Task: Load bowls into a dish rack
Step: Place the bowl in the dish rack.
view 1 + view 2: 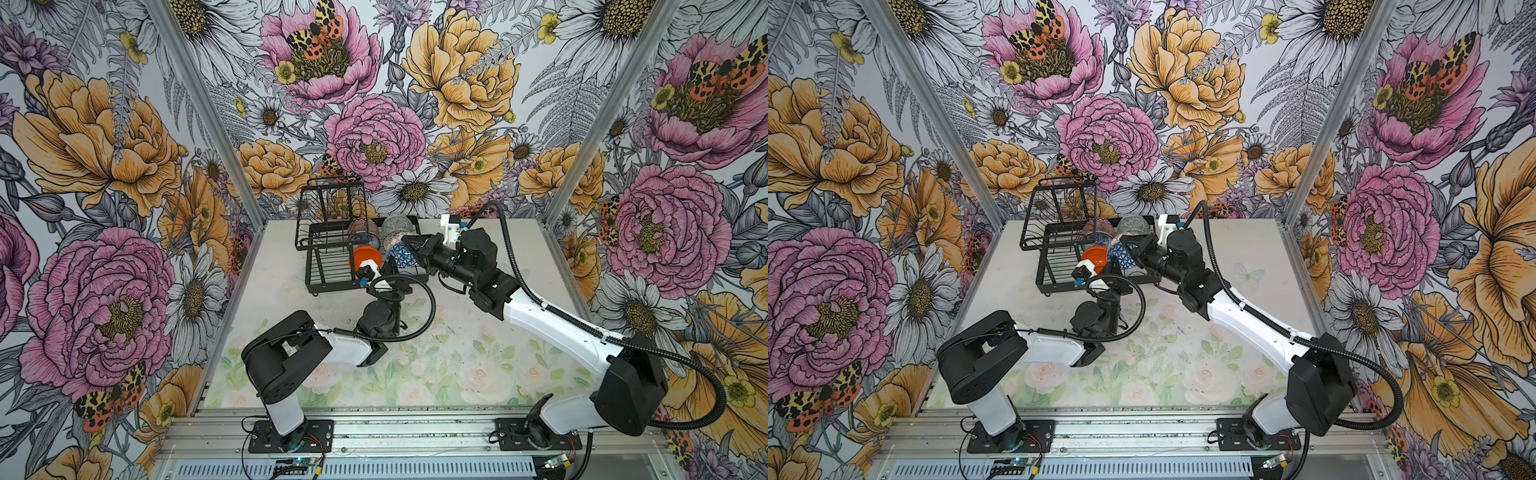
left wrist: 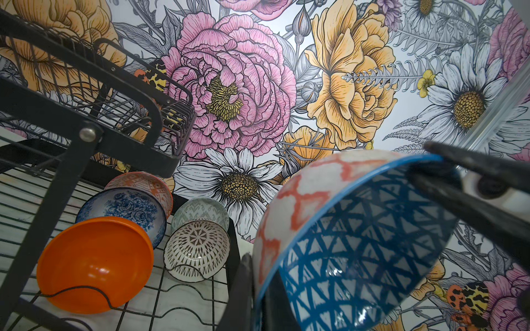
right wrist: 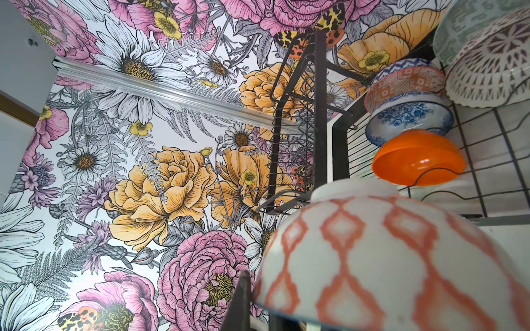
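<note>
A bowl [image 2: 358,243] with a dark blue geometric inside and an orange-and-white lattice outside [image 3: 372,258] hangs over the near right edge of the black wire dish rack [image 1: 328,266]. Both grippers grip its rim from opposite sides. My left gripper [image 2: 259,275] is shut on the lower rim, and my right gripper [image 3: 258,301] is shut on the far rim, its fingers [image 2: 459,177] showing in the left wrist view. Both top views show the bowl [image 1: 401,255] [image 1: 1121,253] between the two wrists. Several bowls stand on edge in the rack, among them the plain orange bowl [image 2: 94,263] and a blue floral bowl [image 2: 126,206].
An orange-white bowl [image 2: 140,183], a pale green bowl [image 2: 200,210] and a black-white bowl [image 2: 198,249] fill the rack's far slots. The raised wire basket tier [image 1: 332,203] stands at the rack's left end. Flowered walls close in on three sides of the table [image 1: 457,353].
</note>
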